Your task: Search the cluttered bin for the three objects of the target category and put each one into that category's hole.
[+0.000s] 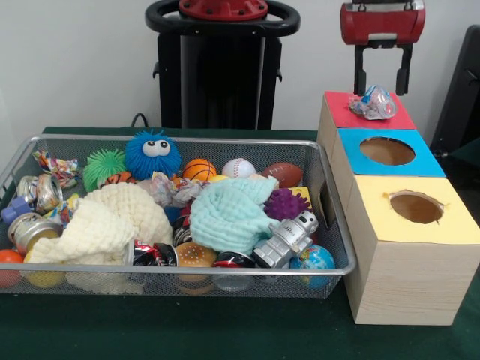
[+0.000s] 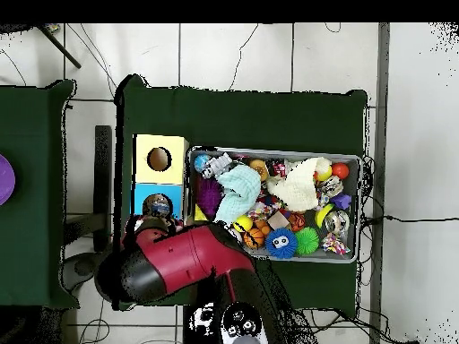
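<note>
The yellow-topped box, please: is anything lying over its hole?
No, the yellow-topped box shows an open hole; the crumpled wrapper lies on the red-topped box.

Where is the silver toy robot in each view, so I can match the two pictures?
Front view: silver toy robot lies at the wire bin's near right corner, beside the globe ball.
Overhead view: silver toy robot at the bin's upper left corner.
Shared landmark: the yellow-topped box beside that corner.

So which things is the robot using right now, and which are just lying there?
In use:
- claw, open
- crinkly wrapper on the red box
- blue box
- yellow box
- wire bin

Just lying there:
- blue fuzzy ball
- toy robot
- baseball
- mint cloth
</note>
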